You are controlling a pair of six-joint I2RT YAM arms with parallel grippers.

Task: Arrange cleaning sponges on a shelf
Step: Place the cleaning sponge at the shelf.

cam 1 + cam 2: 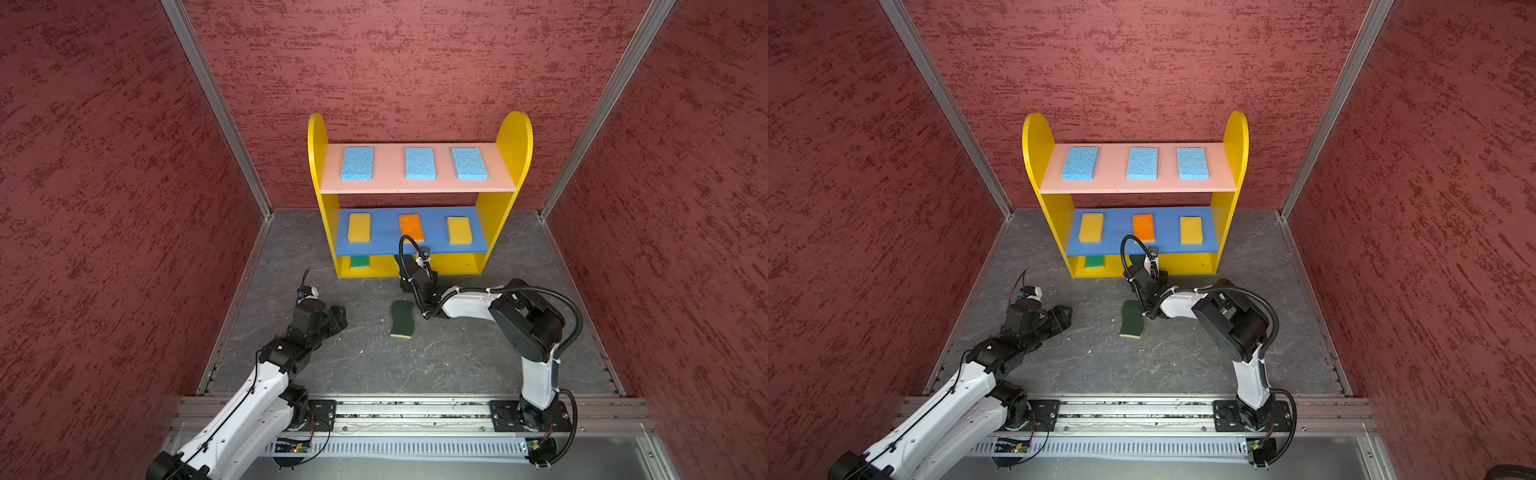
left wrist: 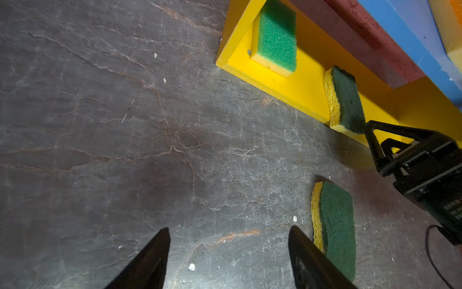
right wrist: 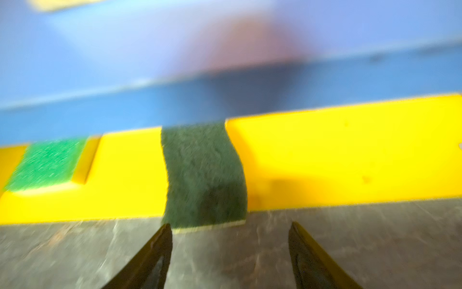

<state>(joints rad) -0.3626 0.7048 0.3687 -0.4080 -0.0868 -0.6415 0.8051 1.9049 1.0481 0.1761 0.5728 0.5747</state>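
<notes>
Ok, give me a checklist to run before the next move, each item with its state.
1. The right gripper open, nothing held: ok.
2. The left gripper open, empty: ok.
3. The dark sponge fully on the base: not ok, its near end overhangs the front edge.
4. The floor sponge shelved: not ok.
5. Free spot on the base beside the dark sponge: ok.
6. The right gripper clear of the dark sponge: cannot tell.
</notes>
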